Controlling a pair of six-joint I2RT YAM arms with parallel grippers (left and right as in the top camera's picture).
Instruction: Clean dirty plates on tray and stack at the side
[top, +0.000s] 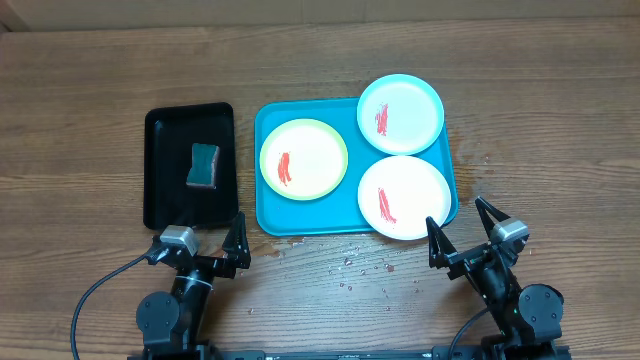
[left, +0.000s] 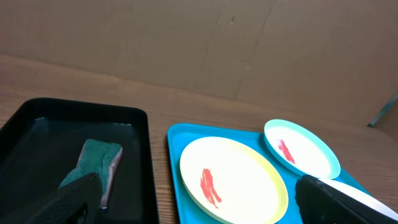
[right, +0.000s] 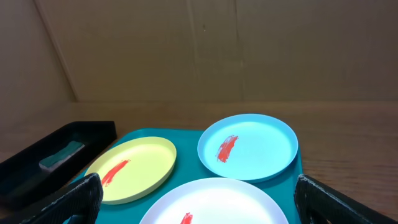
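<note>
Three small plates lie on the turquoise tray (top: 272, 215). The yellow-green rimmed plate (top: 304, 159) is at the left, the light blue rimmed plate (top: 401, 113) at the back right, the plain white plate (top: 404, 196) at the front right. Each carries a red smear. They also show in the left wrist view, yellow-green (left: 233, 179) and light blue (left: 301, 148), and in the right wrist view, yellow-green (right: 132, 168), light blue (right: 249, 146), white (right: 214, 202). My left gripper (top: 200, 243) is open and empty in front of the black tray. My right gripper (top: 466, 233) is open and empty just in front of the white plate.
A smaller black tray (top: 160, 170) stands left of the turquoise tray and holds a green sponge (top: 204, 165), also in the left wrist view (left: 93, 163). Small water drops (top: 360, 265) lie on the wooden table in front of the tray. A cardboard wall stands behind.
</note>
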